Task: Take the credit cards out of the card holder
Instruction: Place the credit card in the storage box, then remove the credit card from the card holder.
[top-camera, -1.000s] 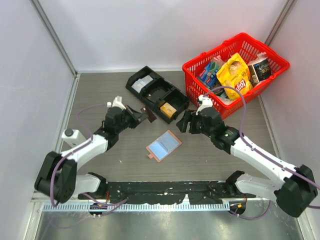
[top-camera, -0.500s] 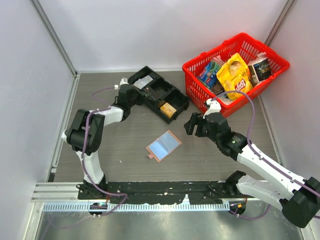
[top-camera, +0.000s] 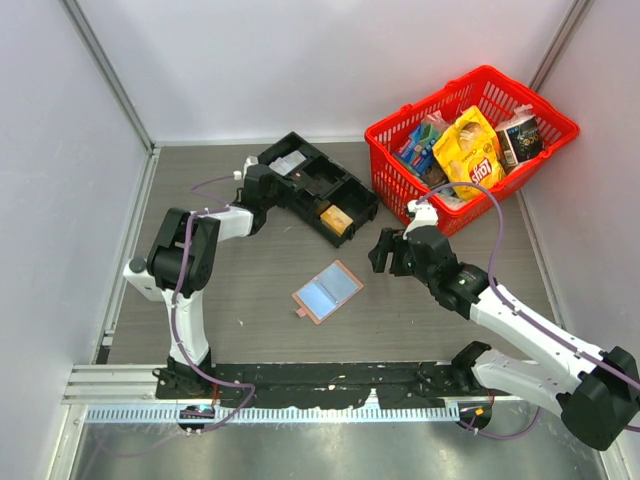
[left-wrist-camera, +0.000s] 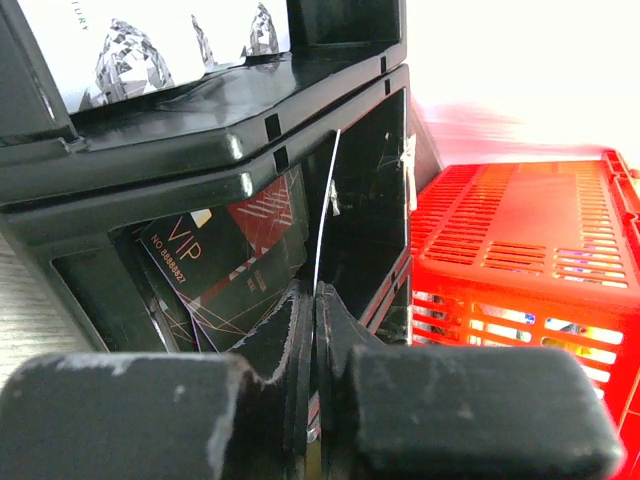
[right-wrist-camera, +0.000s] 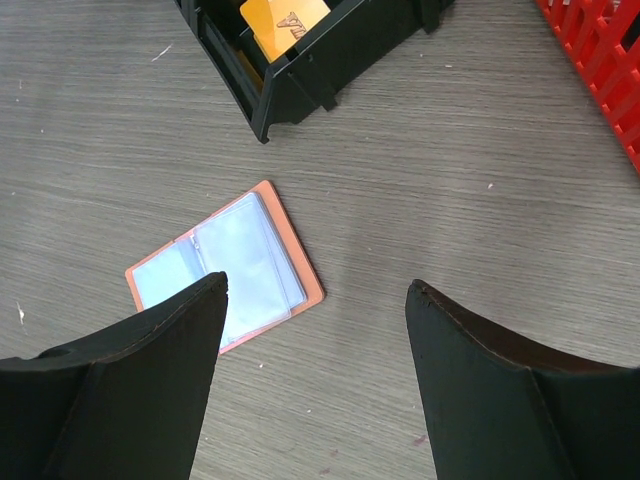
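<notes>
The card holder (top-camera: 327, 291) was found lying open on the table (top-camera: 240, 300), near the black tray (top-camera: 312, 180). The right gripper (right-wrist-camera: 315, 290) was held wide open above it, empty. The left gripper (left-wrist-camera: 314, 295) was pressed shut at the tray, possibly on a thin card (left-wrist-camera: 326, 210).

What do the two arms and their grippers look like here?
Both the left arm and right arm have white links, black joints and a looping purple cable. The left gripper and right gripper have blocky black fingers, the left's scuffed whitish.
</notes>
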